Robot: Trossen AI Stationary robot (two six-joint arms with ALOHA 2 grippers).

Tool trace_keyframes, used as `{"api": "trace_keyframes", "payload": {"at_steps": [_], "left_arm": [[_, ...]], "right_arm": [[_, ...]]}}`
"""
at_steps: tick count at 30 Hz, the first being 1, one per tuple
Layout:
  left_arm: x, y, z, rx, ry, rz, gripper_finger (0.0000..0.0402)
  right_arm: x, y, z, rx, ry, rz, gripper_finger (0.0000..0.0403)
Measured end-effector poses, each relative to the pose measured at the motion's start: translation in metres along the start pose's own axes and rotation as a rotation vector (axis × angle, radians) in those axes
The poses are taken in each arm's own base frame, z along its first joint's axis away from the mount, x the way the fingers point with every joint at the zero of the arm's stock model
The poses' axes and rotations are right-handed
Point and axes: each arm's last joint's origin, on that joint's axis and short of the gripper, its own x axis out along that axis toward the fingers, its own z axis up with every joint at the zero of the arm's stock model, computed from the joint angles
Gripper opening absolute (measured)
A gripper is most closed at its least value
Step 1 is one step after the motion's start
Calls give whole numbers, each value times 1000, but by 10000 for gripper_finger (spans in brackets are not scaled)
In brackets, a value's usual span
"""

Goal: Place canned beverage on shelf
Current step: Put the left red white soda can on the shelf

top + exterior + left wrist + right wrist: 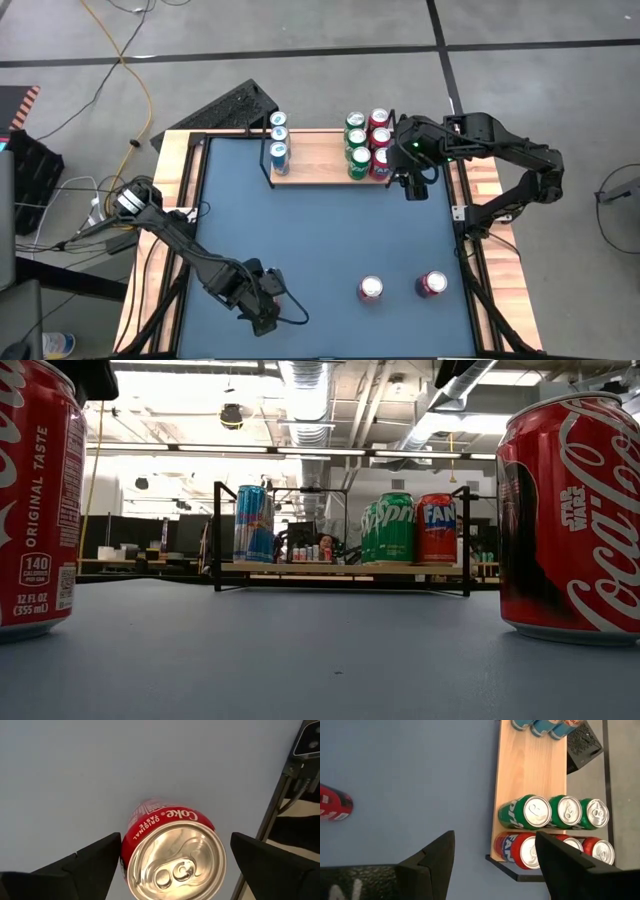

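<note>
Red cola can [172, 852] sits right below the left gripper [175, 865], whose fingers stand wide on either side of it, gripping nothing. That can looks like the next to go; best lower squarely around its body before closing. In the high view the left gripper [262, 305] hangs low by the tabletop's near edge, arm stretched out. A second red can [431, 284] stands nearer the right edge. The right gripper [413, 183] hovers open and empty beside the shelf [315, 158] along the far edge.
</note>
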Motion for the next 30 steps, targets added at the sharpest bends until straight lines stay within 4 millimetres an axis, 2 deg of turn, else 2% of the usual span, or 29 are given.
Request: {"api": "trace_keyframes", "payload": {"at_steps": [4, 10, 23, 30], "left_arm": [[0, 0, 0, -1, -2, 3, 341], [0, 0, -1, -13, -1, 4, 270], [-2, 5, 4, -53, 17, 8, 269], [-19, 19, 20, -30, 13, -35, 269]], "right_arm": [[0, 0, 0, 14, 0, 0, 260], [0, 0, 0, 24, 0, 0, 260], [-1, 0, -1, 7, 3, 0, 260], [-15, 0, -7, -39, -41, -16, 260]]}}
